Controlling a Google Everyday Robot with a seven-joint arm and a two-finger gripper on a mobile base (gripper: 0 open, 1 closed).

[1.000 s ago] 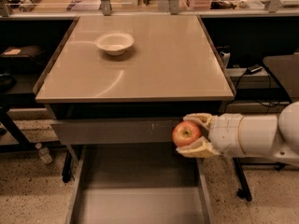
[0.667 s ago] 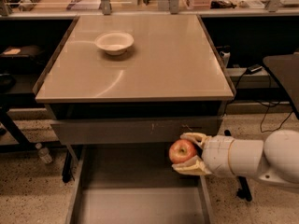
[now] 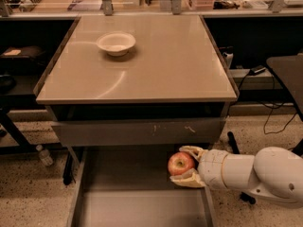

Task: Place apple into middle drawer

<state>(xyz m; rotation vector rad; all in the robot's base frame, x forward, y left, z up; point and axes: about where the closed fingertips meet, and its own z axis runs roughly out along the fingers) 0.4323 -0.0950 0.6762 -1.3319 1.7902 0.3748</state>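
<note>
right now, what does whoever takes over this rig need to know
Gripper: shut on the apple, reaching in from the right.
Apple: held over the right rear part of the open middle drawer, just below the closed scratched drawer front; it does not look set down.
Done: drawer open, apple in grasp.
Left: lower it onto the drawer floor, release, pull the arm out.
White bowl on the tabletop plays no part.

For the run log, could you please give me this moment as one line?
phase: placing | gripper: shut on apple, above right side of open middle drawer | apple: not yet released | white bowl: on tabletop
</note>
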